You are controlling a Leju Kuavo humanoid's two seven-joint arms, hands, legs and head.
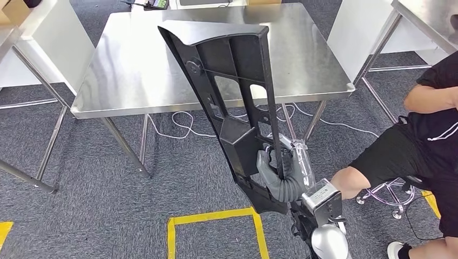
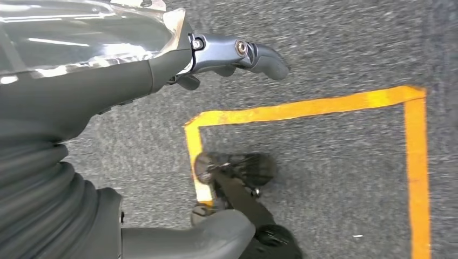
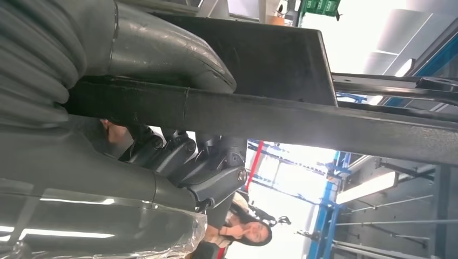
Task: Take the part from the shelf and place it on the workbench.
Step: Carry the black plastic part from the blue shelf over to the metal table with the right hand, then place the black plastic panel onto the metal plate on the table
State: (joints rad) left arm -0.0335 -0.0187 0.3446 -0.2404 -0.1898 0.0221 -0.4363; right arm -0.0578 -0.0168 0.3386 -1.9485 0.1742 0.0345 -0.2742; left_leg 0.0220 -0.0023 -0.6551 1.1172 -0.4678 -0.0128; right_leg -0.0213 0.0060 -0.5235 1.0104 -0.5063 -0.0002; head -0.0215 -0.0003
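Observation:
The part (image 1: 232,91) is a long black plastic panel with ribs and cut-outs. It stands nearly upright, tilted, in front of me. My right hand (image 1: 281,174) grips it near its lower end, with the fingers wrapped round one edge. In the right wrist view the thumb and fingers (image 3: 208,172) clamp the part's black rib (image 3: 302,121). The steel workbench (image 1: 135,70) stands just ahead, and the part's top end shows over it. My left hand (image 2: 108,81) hangs over the carpet with its fingers (image 2: 254,54) apart, holding nothing.
A person in black (image 1: 426,135) sits on a wheeled stool (image 1: 389,197) at the right, close to my right arm. Yellow tape (image 1: 216,218) marks a square on the grey carpet. White cables (image 1: 183,127) lie under the workbench. More steel tables stand far left (image 1: 5,38) and far right (image 1: 426,16).

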